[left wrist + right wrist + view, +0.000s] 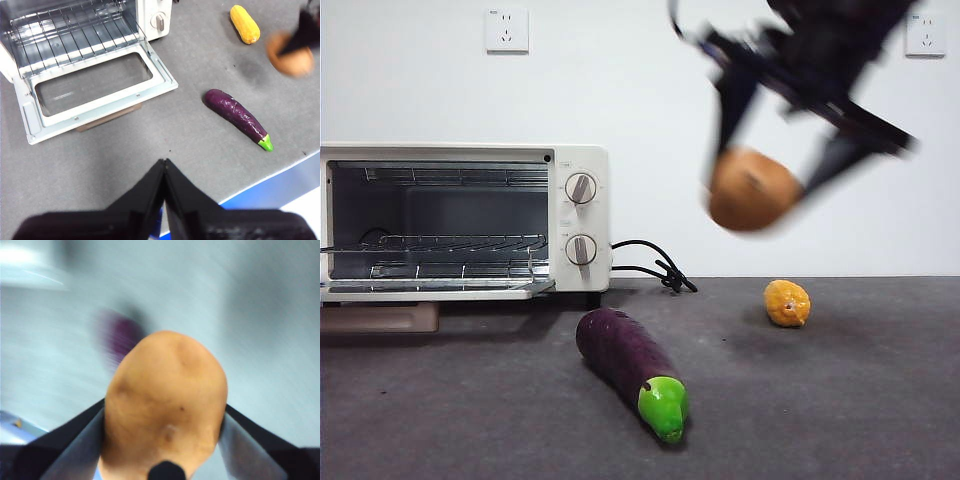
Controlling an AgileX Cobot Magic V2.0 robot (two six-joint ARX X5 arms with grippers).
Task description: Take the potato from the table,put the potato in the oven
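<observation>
Right tool is gripping the potato across its midsection, clear above the desk. It is likely firm, weighty and smooth-skinned; midsection hold appears sound. Left tool is waiting, jaws closed, empty.

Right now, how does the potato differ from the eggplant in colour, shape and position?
The potato is tan and oval; the eggplant is purple, long, with a green tip. The potato hangs in the air, held by the right hand; the eggplant lies on the table, untouched. The potato looks blurred, the eggplant sharp. Both are outside the oven.
</observation>
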